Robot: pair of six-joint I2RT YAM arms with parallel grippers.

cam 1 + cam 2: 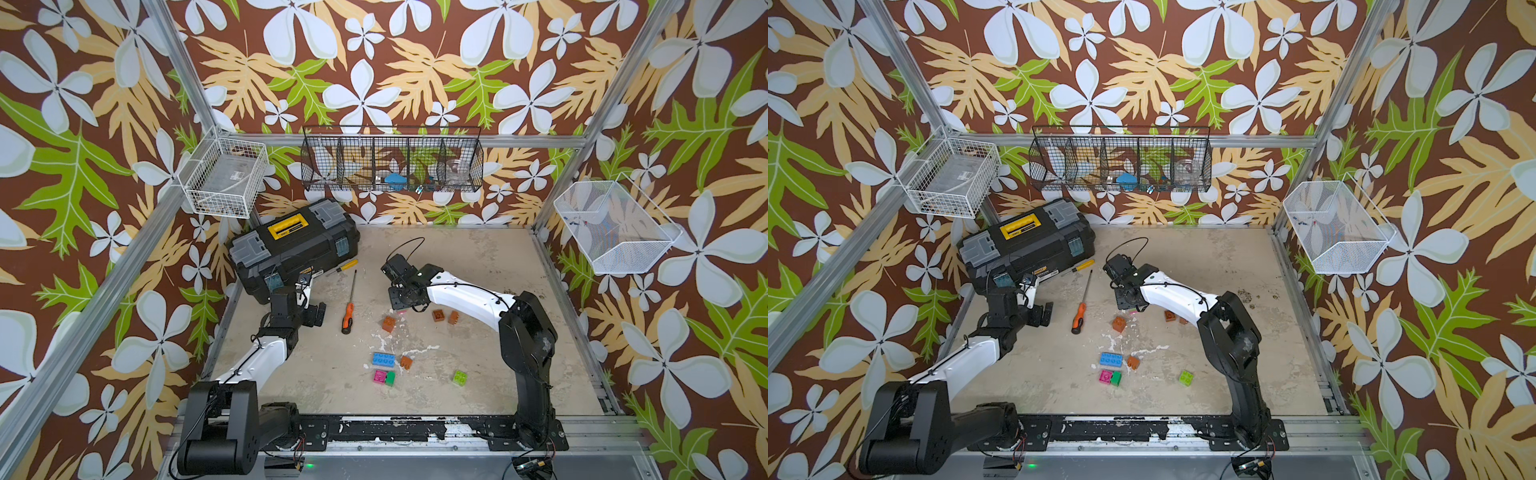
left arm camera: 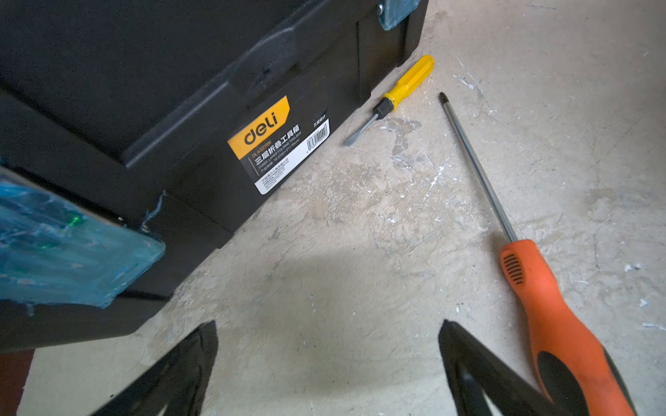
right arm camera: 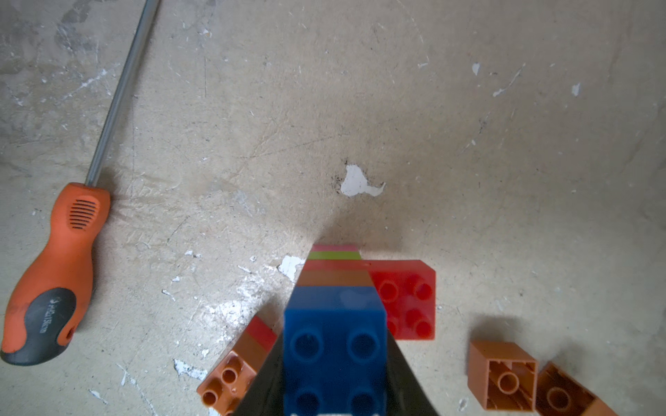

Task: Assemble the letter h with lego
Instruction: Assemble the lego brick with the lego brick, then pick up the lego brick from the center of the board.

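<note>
My right gripper is shut on a striped column of joined lego. A blue brick sits between the fingers, then orange-brown, red, green and pink layers run towards the table. A red brick juts from its side. An orange-and-red piece lies beside it. In both top views the gripper hides most of the column. Loose lego lie nearer the front: a long blue brick, an orange one, a pink-green pair and a light green one. My left gripper is open and empty.
A black toolbox stands at the back left, close to my left gripper. An orange-handled screwdriver and a small yellow one lie between the arms. Two orange bricks lie under my right arm. Wire baskets hang on the walls.
</note>
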